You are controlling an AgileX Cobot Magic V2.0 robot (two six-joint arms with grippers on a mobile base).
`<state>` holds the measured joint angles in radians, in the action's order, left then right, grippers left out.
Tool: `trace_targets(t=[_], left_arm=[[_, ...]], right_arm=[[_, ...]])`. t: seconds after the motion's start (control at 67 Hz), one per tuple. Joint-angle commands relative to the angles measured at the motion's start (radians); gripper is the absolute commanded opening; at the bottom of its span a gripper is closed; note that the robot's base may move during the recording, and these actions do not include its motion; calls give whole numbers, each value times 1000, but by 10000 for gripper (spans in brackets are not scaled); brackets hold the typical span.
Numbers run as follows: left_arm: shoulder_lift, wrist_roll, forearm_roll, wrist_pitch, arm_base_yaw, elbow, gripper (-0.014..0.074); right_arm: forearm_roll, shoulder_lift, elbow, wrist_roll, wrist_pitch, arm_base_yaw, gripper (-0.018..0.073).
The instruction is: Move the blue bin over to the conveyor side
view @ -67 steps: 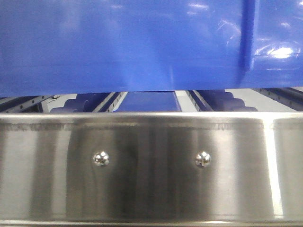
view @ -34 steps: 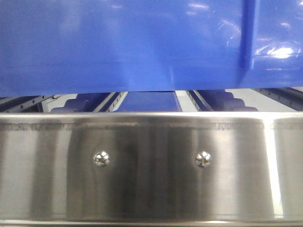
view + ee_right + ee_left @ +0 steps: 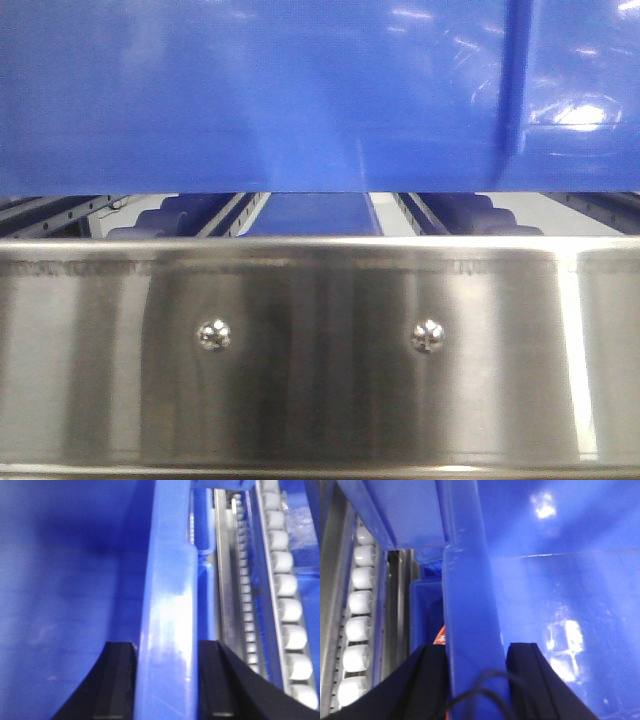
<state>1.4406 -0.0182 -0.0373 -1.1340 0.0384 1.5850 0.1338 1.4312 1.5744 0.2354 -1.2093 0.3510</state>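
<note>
A polished stainless-steel rail (image 3: 320, 400) fixed with two screws (image 3: 213, 334) is seen across the foreground of the front view, with lanes of rollers (image 3: 170, 215) glimpsed behind it.

The jaws of the left gripper (image 3: 477, 655) are closed on the thickened rim of the blue bin (image 3: 250, 90). One black finger (image 3: 427, 680) is set outside the wall and the other inside, both pressed against the rim. A thin dark cable (image 3: 480, 682) is looped in front of them. The jaws of the right gripper (image 3: 165, 652) are clamped on the opposite rim in the same way, the wall being straddled by its fingers (image 3: 117, 680). In both wrist views the wrist is aligned along the rim, looking down its length.

The bin is held between the two grippers. In the front view its glossy wall fills the upper half, and its bottom edge is seen above the rail with a gap between them. White rollers (image 3: 360, 610) in metal tracks are visible beside the bin on each side. A second blue crate (image 3: 425, 605) with a red item (image 3: 440, 636) inside is seen just beyond the left rim.
</note>
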Motion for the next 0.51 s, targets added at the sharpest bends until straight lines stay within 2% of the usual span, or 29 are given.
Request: trace_targets(t=[0.0, 0.328, 0.493], left_arm=[[-5, -4, -11, 2, 0, 2, 1], [-27, -4, -11, 0, 0, 2, -9], [-86, -4, -11, 57, 6, 2, -9]], right_arm=[[-24, 6, -18, -8, -12, 2, -70], [-23, -78, -8, -8, -12, 2, -70], [-23, -129, 0, -8, -12, 2, -70]])
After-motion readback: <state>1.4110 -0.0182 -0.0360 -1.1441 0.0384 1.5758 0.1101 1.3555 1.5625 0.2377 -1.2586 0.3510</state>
